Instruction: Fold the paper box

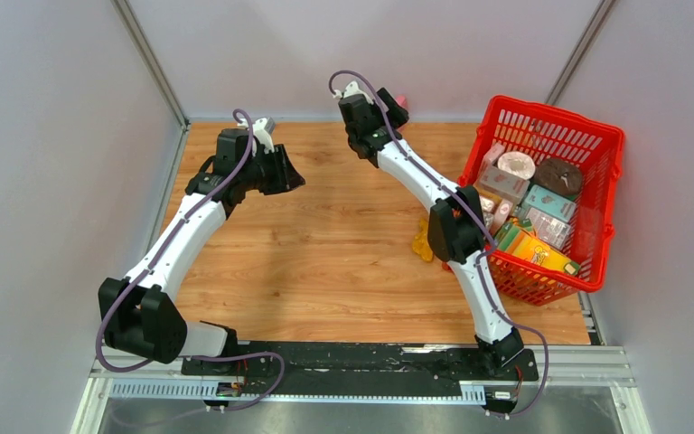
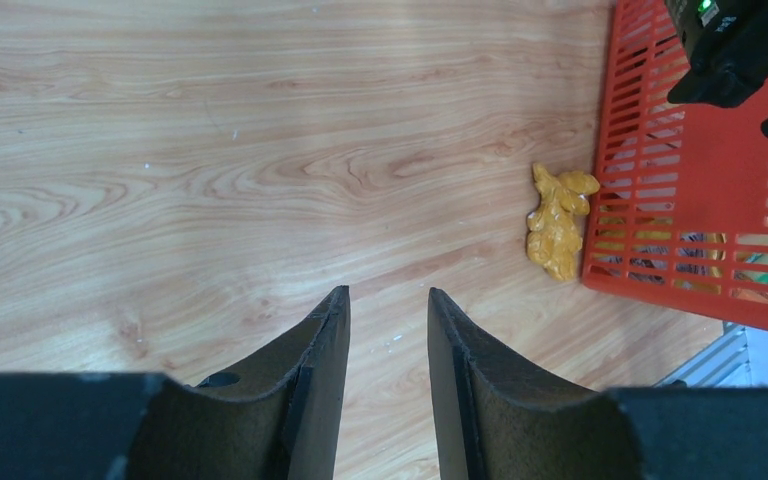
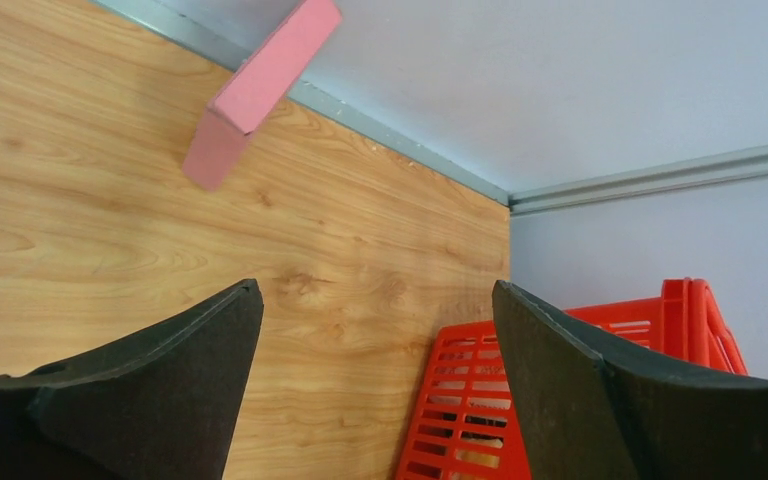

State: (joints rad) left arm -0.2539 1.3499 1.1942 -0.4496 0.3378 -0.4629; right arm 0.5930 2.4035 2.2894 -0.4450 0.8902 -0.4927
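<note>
At the far edge of the table (image 1: 325,262), in its right half, the paper box (image 3: 260,85) appears as a closed pink block, tilted, its lower end over the wood just beside the metal strip (image 3: 390,135) that runs along that edge; whether that end rests on the table cannot be told. In the top view only a sliver of the box shows, just behind the right gripper.

Right gripper (image 3: 375,288): jaws spread wide, nothing between them, pointing toward the far right corner; the box lies ahead of its fingers, apart from both.

Left gripper (image 2: 388,292): jaws parted by a narrow gap, empty, hanging over bare wood in the far left part of the table, well apart from the box.

Red basket (image 1: 560,117): stands at the right edge of the table, holding printed cartons (image 1: 547,203); the elbow of the right arm (image 1: 456,231) lies just beside its left wall.

Yellow lump (image 2: 557,225): lies on the table at the basket's left wall, touching it or just beside it; which of the two cannot be told.
</note>
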